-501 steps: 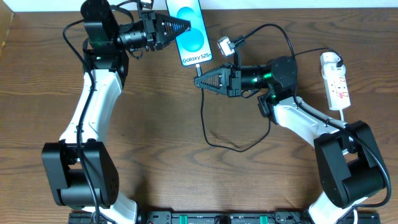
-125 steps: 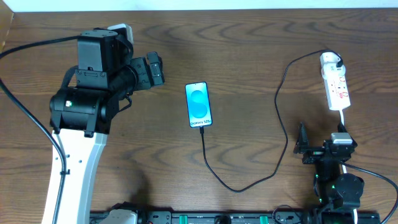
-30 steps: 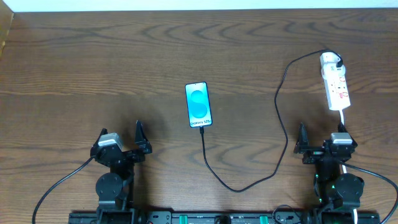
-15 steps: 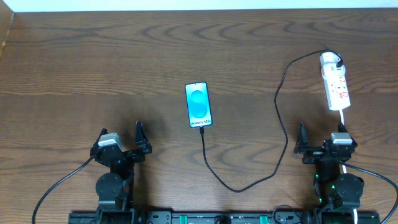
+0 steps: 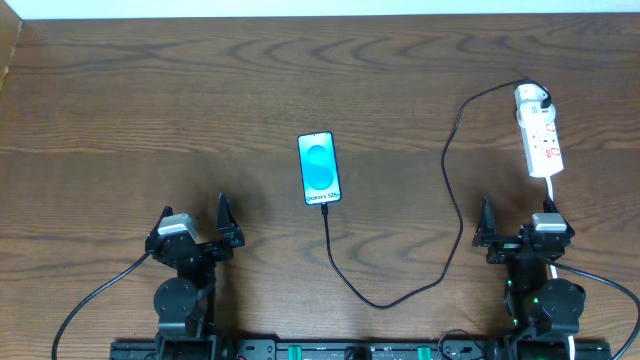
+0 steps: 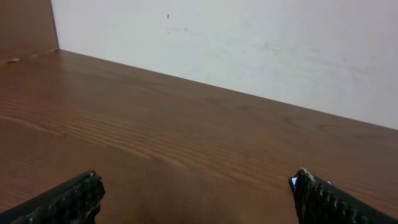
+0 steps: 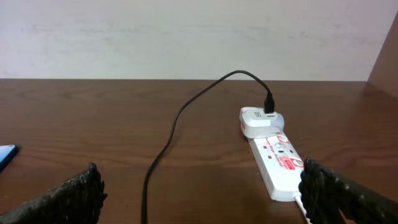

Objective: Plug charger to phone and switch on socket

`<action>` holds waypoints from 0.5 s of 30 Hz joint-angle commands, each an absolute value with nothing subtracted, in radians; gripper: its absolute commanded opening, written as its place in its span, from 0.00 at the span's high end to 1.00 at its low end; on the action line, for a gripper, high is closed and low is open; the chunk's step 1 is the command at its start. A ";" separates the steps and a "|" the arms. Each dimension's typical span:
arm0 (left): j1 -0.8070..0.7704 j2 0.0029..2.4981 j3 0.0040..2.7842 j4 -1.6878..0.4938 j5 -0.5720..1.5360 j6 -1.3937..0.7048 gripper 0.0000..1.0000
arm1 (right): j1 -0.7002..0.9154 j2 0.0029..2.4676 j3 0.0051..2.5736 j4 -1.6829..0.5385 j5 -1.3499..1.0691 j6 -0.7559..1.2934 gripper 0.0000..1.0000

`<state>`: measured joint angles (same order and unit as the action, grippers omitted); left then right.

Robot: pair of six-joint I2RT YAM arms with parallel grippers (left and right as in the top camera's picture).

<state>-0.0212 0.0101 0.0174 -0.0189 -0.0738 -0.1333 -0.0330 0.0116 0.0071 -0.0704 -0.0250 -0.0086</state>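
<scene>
The phone [image 5: 320, 168] lies flat mid-table, its cyan screen up. The black charger cable [image 5: 445, 155] runs from the phone's near end in a wide loop to its white plug [image 5: 528, 97], which sits in the far end of the socket [image 5: 540, 135], a white strip at the right. My left gripper [image 5: 194, 215] rests open at the near left, its jaws wide over bare wood [image 6: 196, 186]. At the near right my right gripper [image 5: 516, 215] is also open and empty, facing the socket [image 7: 280, 163] and the cable [image 7: 180, 115].
The socket's white cord [image 5: 552, 190] trails toward the right arm's base. A white wall [image 6: 249, 43] bounds the far side of the table. A black rail [image 5: 350, 350] runs along the near edge between the two arm bases.
Since the oldest frames both arms have drawn back to the near edge, and the phone moved from the far edge to mid-table. Nothing moved in the last second.
</scene>
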 commanded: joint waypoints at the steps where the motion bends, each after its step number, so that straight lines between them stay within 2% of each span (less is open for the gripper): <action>1: -0.016 0.004 0.004 -0.067 -0.090 -0.124 0.01 | -0.025 0.006 0.006 -0.075 -0.017 -0.016 0.01; 15: -0.016 0.004 0.004 -0.066 -0.090 -0.124 0.01 | -0.025 0.006 0.006 -0.075 -0.017 -0.016 0.01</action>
